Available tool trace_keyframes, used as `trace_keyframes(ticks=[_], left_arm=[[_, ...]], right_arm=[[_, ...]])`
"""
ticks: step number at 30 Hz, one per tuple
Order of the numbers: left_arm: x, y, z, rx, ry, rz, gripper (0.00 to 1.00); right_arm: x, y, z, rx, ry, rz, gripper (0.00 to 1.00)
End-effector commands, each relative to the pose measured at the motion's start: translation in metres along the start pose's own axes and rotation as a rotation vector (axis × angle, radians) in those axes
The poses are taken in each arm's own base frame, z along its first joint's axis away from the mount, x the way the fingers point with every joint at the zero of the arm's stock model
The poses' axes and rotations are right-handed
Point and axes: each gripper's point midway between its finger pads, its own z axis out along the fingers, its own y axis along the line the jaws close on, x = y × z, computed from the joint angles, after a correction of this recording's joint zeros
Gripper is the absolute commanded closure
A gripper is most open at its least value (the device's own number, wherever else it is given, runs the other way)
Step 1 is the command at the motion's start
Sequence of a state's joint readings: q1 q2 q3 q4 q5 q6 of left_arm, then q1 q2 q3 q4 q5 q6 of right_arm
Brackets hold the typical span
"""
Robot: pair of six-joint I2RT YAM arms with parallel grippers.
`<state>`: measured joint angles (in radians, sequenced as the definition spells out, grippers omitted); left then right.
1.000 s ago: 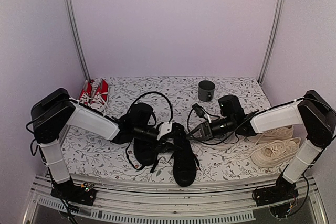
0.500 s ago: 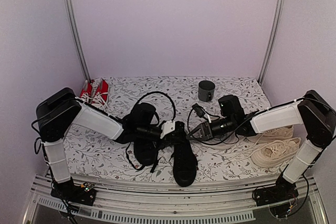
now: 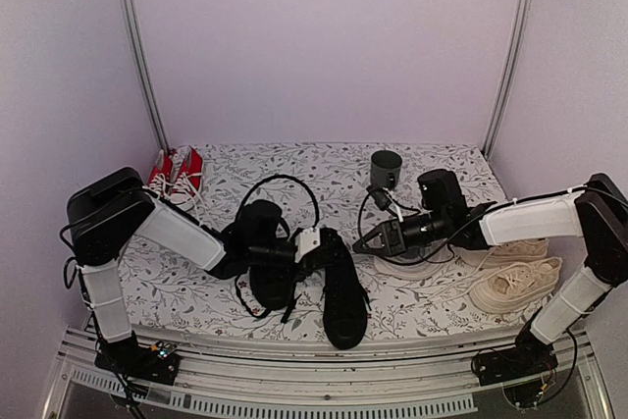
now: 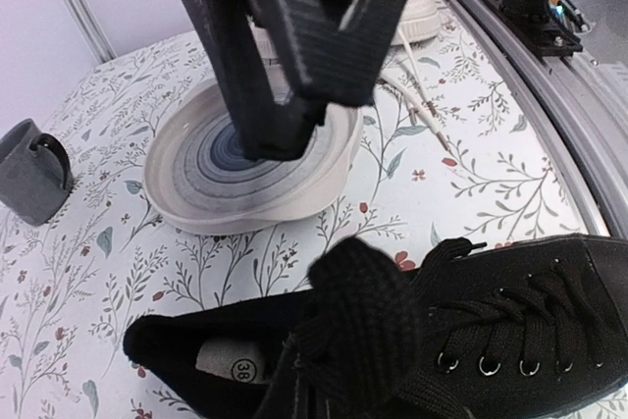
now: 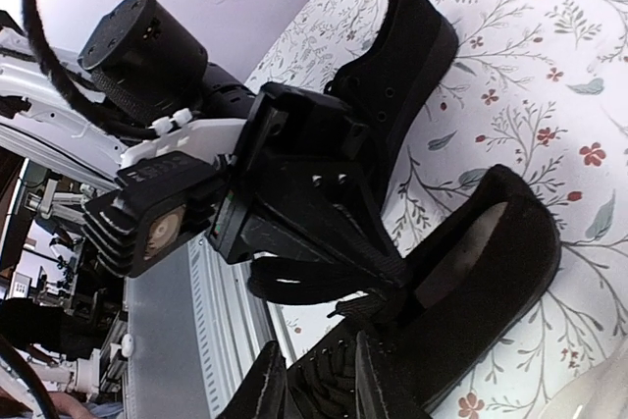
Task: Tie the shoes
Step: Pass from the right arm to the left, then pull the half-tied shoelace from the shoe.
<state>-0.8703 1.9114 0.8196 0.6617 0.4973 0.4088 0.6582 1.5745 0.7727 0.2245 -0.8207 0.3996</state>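
Shoes: two black low-top lace-up sneakers [image 3: 339, 287] are lying side by side near the middle of the table, toward the near edge; the left one is lying partly under the left arm, the right one is pointing its toe at the near edge.
Writing: a round tag inside the heel of the right black sneaker is reading "38" [image 4: 241, 368]; no other brand or label is legible.
Laces: thin black laces are trailing off the black pair, and a cable of the left arm is arching up in a loop [image 3: 285, 183] above the left shoe.
Left end effector [image 3: 319, 242]: its fingers are clenched together over the collar of the right black sneaker, with black lace bunching at the tips [image 4: 358, 287]; whether the lace is actually pinched is hard to tell.
Right end effector [image 3: 368, 239]: its fingers are standing partly apart, grasping nothing, just right of the black pair and pointing left at the left end effector.
Table [image 3: 294, 164]: a white cloth with a floral print is covering it.
Other shoes: two small red-and-white sneakers [image 3: 177, 172] are sitting at the far left; two cream sneakers [image 3: 515, 282] are lying at the right.
Bowl: one white bowl with blue rings [image 4: 245, 159] is resting under the right arm.
Cup: one grey mug [image 3: 386, 169] is standing at the far middle.
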Motion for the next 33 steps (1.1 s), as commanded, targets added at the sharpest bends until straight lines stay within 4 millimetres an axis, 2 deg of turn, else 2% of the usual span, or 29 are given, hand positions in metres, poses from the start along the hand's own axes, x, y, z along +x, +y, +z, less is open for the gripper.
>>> trace_keyframes(ticks=[1, 5, 8, 11, 15, 20, 26, 33], left_arm=[[-0.021, 0.014, -0.007, -0.071, -0.06, 0.023, 1.0], [-0.021, 0.013, -0.008, -0.07, -0.064, 0.019, 1.0], [-0.023, 0.012, -0.01, -0.071, -0.074, 0.017, 1.0], [-0.023, 0.013, -0.01, -0.077, -0.08, 0.018, 1.0], [-0.026, 0.016, -0.012, -0.096, -0.092, 0.007, 1.0], [-0.028, 0.017, -0.014, -0.099, -0.112, -0.004, 1.0], [-0.029, 0.017, -0.016, -0.101, -0.127, -0.014, 1.0], [-0.024, 0.019, -0.017, -0.109, -0.108, -0.016, 1.0]], right_arm=[[0.001, -0.028, 0.0, 0.078, 0.015, 0.024, 0.78], [0.001, -0.041, 0.015, 0.072, 0.056, 0.015, 0.86], [-0.007, -0.037, 0.025, 0.026, 0.068, -0.052, 0.88], [-0.006, -0.035, 0.031, -0.025, 0.091, -0.095, 0.9], [0.006, -0.031, 0.034, -0.082, 0.127, -0.093, 0.91], [0.019, -0.034, 0.037, -0.071, 0.172, -0.09, 0.92], [0.025, -0.021, 0.041, -0.115, 0.187, -0.126, 0.92], [0.029, -0.023, 0.043, -0.107, 0.195, -0.125, 0.91]])
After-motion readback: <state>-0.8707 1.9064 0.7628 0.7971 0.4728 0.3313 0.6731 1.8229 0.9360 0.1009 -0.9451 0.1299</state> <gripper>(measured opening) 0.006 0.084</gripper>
